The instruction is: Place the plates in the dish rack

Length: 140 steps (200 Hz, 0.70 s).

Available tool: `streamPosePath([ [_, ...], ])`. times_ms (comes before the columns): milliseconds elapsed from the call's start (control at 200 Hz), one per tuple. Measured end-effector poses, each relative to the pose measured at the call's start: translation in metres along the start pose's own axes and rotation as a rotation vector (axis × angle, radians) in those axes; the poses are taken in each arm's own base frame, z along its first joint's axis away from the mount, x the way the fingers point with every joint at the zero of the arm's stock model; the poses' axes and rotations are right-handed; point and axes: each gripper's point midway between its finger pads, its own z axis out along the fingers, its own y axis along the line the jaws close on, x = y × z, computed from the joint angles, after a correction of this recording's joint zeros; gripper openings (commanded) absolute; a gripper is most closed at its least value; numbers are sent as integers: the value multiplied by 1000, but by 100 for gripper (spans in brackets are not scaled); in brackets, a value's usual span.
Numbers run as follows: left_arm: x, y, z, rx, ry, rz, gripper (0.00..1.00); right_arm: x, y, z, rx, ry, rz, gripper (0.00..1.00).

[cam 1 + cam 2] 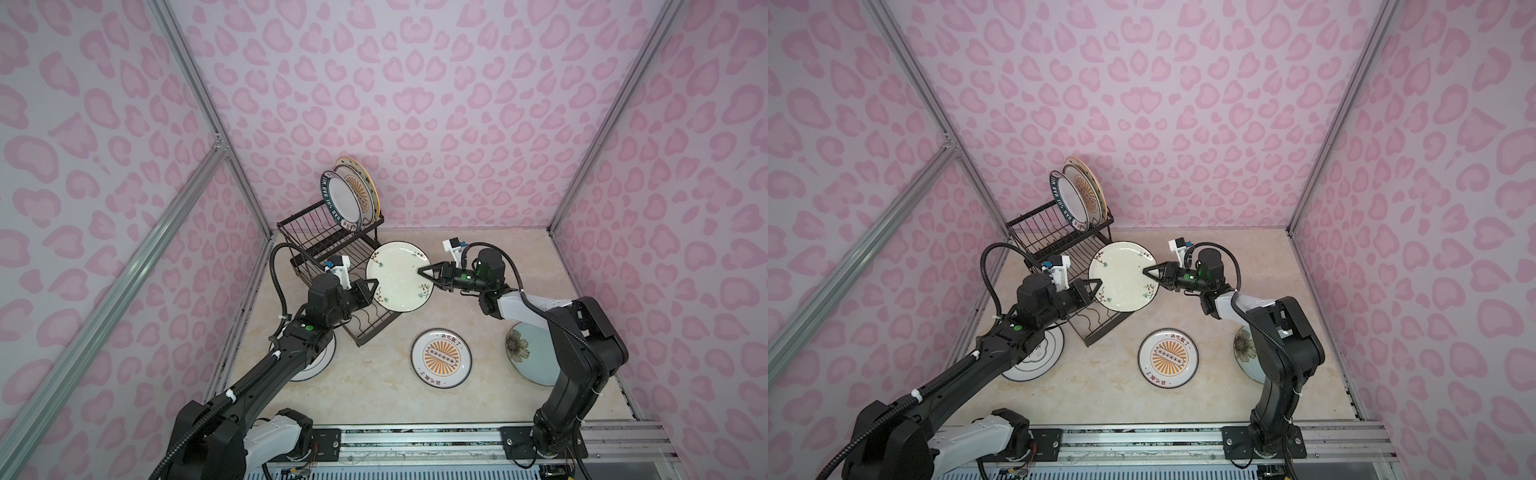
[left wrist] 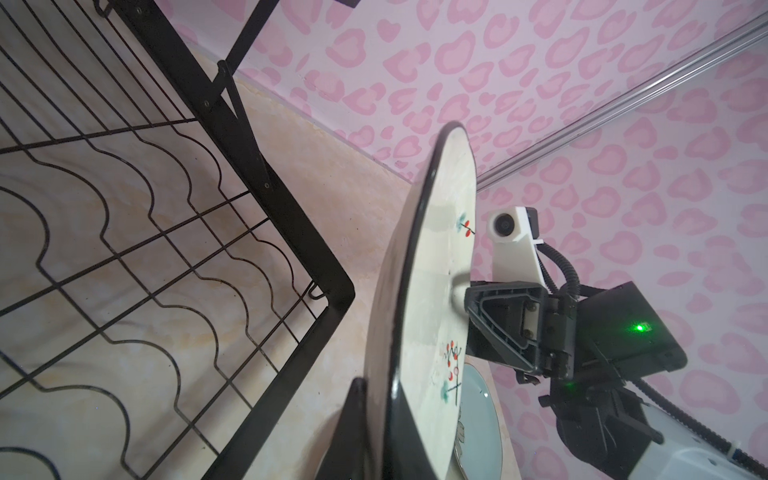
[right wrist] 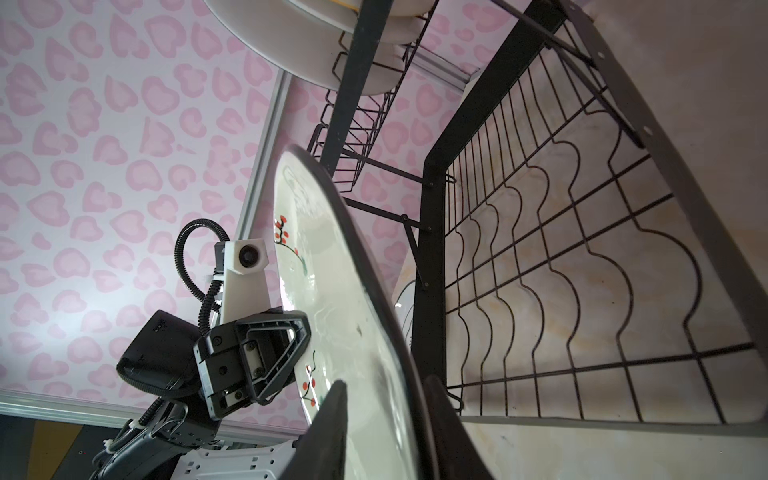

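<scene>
A white floral plate (image 1: 399,276) (image 1: 1121,276) hangs tilted on edge over the lower tray of the black wire dish rack (image 1: 316,237) (image 1: 1059,232). My left gripper (image 1: 374,286) (image 2: 380,386) is shut on the plate's left rim. My right gripper (image 1: 420,271) (image 3: 386,380) straddles the opposite rim, open, with a small gap to the plate's face (image 3: 345,311). Three plates stand in the raised basket, one with a lettered rim (image 1: 343,199), one with a sunburst and one with a yellow rim.
On the table lie a sunburst plate (image 1: 441,358) in front, a pale blue-green flower plate (image 1: 528,353) partly under the right arm, and a white dark-rimmed plate (image 1: 316,365) under the left arm. Pink walls close in behind the rack and at both sides.
</scene>
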Motion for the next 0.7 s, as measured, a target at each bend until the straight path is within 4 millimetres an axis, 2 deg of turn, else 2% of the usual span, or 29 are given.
streamPosePath([
  [165, -1, -2, -2, 5, -5, 4, 4, 2, 3, 4, -12, 7, -5, 27],
  [405, -6, -3, -4, 5, -26, 0, 4, 1, 6, 5, -19, 8, -15, 7],
  [575, -9, -2, -6, -2, -45, -12, 4, 0, 11, 5, -34, 18, -24, 0],
  [650, -9, -2, -6, -3, -45, -12, 4, 1, 12, 5, -35, 19, -23, 0],
  [700, -9, -2, -6, -4, -46, -12, 10, 1, 12, 5, -35, 19, -23, 0],
])
